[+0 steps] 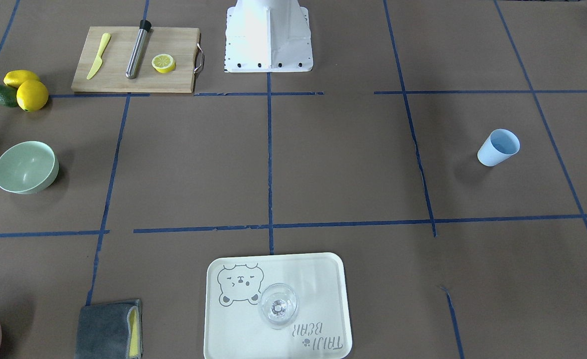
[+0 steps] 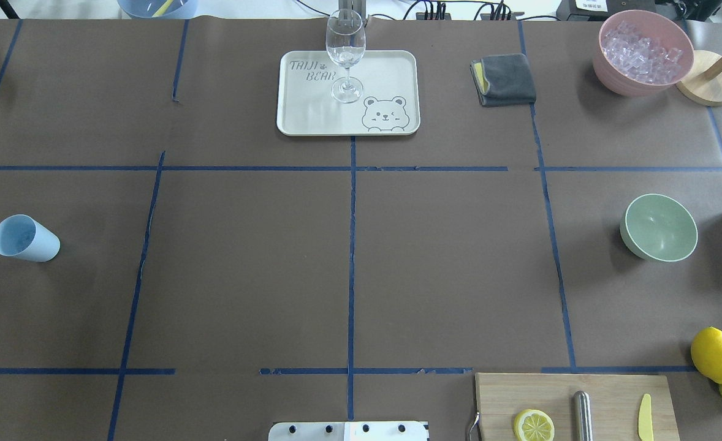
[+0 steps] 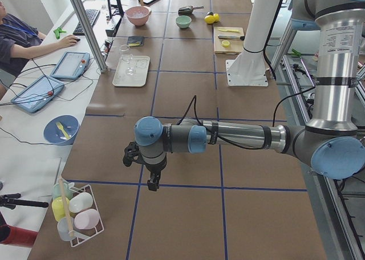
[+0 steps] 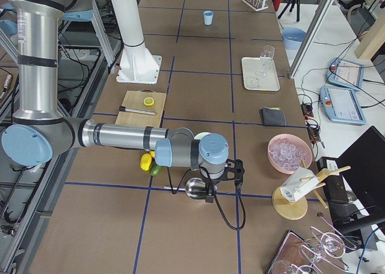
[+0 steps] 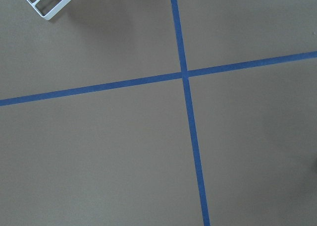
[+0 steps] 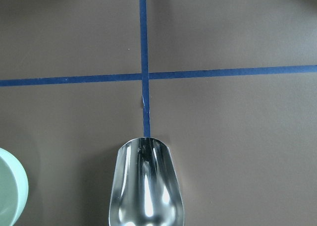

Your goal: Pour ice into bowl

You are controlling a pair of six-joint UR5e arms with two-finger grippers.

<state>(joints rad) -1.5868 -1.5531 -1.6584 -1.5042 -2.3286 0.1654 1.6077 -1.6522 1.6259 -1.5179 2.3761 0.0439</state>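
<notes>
Rt arm (image 4: 120, 136) stretched low, horiz., scoop (image 6: 146, 186) at end effector (image 4: 207, 194) near bowl (image 6: 11, 191).

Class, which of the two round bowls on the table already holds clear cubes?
The pink tub: clear cubes fill it, while the mint-green bowl is empty.

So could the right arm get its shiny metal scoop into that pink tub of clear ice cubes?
Probably yes. The pink tub stands open-topped on the table not far from the metal scoop, and in the right-side view nothing stands between them.
</notes>
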